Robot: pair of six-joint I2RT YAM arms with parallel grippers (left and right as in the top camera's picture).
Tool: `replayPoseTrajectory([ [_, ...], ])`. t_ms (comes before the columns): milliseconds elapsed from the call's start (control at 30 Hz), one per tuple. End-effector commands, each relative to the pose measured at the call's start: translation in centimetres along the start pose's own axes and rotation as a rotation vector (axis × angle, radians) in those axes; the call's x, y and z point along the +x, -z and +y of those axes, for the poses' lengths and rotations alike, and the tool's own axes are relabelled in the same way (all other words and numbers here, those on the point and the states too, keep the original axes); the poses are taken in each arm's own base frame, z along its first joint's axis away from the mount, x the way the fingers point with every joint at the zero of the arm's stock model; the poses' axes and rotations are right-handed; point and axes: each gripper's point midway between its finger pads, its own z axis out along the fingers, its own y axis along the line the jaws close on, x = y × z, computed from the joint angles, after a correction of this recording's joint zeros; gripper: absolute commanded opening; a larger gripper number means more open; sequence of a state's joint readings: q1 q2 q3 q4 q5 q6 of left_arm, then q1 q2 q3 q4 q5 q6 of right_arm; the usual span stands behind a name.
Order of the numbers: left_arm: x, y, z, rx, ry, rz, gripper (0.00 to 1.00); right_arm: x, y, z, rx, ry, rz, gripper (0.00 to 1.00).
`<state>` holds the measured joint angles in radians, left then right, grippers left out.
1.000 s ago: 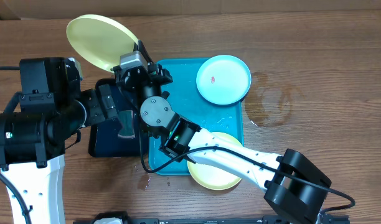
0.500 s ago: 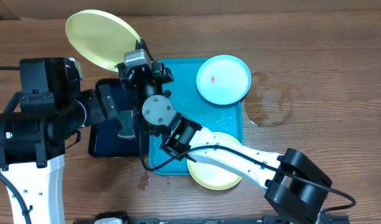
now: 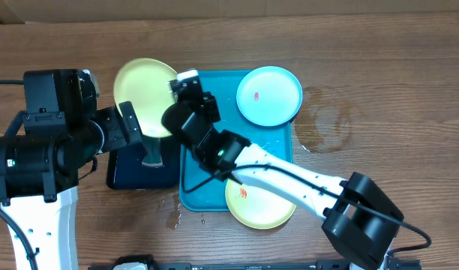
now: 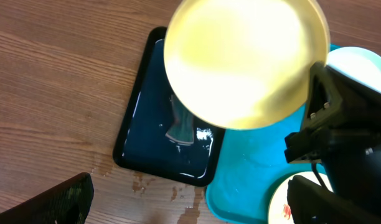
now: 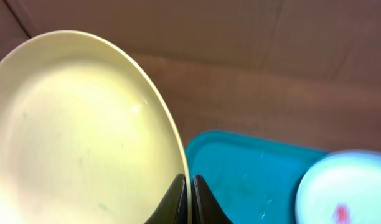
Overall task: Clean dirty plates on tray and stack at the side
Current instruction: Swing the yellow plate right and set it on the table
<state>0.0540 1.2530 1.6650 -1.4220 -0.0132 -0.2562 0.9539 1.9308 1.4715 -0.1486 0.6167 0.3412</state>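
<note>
Wood-grain tabletop carries the work area. The right gripper (image 5: 189, 194) is clenched on the rim of one yellow-green plate (image 3: 145, 88), gripping at the plate's right edge. The plate hangs above the black tray (image 4: 141, 140), just left of the blue tray (image 5: 240, 168). This probably carries it away to stack at the side and lets drips fall clear. Its concave face tilts up toward the left wrist camera. Being round, it has no long axis. No smear shows on it. The left gripper (image 3: 129, 124) is spread wide and empty beside it. The cyan plate (image 3: 269, 95) and second yellow-green plate (image 3: 259, 206), both smeared, lie on the blue tray.
</note>
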Motion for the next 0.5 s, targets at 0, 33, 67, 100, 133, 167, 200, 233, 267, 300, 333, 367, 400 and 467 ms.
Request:
replayPoseTrajectory([
  [0, -0.4, 0.3, 0.1, -0.009, 0.013, -0.015, 1.00, -1.7, -0.1, -1.2, -0.084, -0.301, 0.060, 0.04],
  [33, -0.4, 0.3, 0.1, -0.009, 0.013, -0.015, 1.00, -1.8, -0.3, -1.8, -0.087, -0.326, 0.080, 0.04],
  [67, -0.4, 0.3, 0.1, -0.009, 0.013, -0.015, 1.00, -2.0, -0.3, -2.7, -0.095, -0.357, 0.104, 0.04],
  [100, -0.4, 0.3, 0.1, -0.009, 0.013, -0.015, 1.00, -2.3, -0.3, -3.5, -0.108, -0.389, 0.128, 0.04],
  [133, -0.4, 0.3, 0.1, -0.009, 0.013, -0.015, 1.00, -2.6, -0.2, -4.2, -0.124, -0.417, 0.151, 0.04],
  [167, -0.4, 0.3, 0.1, -0.009, 0.013, -0.015, 1.00, -3.0, 0.1, -5.1, -0.151, -0.439, 0.184, 0.04],
  [200, -0.4, 0.3, 0.1, -0.009, 0.013, -0.015, 1.00, -3.4, 0.3, -6.1, -0.170, -0.456, 0.208, 0.04],
  [233, -0.4, 0.3, 0.1, -0.009, 0.013, -0.015, 1.00, -3.7, 0.6, -7.1, -0.186, -0.476, 0.234, 0.04],
  [267, -0.4, 0.3, 0.1, -0.009, 0.013, -0.015, 1.00, -3.9, 0.9, -8.2, -0.195, -0.492, 0.256, 0.04],
  [300, -0.4, 0.3, 0.1, -0.009, 0.013, -0.015, 1.00, -4.1, 1.2, -9.5, -0.198, -0.512, 0.278, 0.04],
  [333, -0.4, 0.3, 0.1, -0.009, 0.013, -0.015, 1.00, -4.3, 1.5, -11.1, -0.196, -0.536, 0.302, 0.04],
  [367, -0.4, 0.3, 0.1, -0.009, 0.013, -0.015, 1.00, -4.4, 1.8, -13.0, -0.184, -0.564, 0.326, 0.04],
  [400, -0.4, 0.3, 0.1, -0.009, 0.013, -0.015, 1.00, -4.4, 2.0, -14.3, -0.173, -0.582, 0.339, 0.04],
  [467, -0.4, 0.3, 0.1, -0.009, 0.013, -0.015, 1.00, -4.3, 2.6, -18.1, -0.130, -0.642, 0.371, 0.04],
])
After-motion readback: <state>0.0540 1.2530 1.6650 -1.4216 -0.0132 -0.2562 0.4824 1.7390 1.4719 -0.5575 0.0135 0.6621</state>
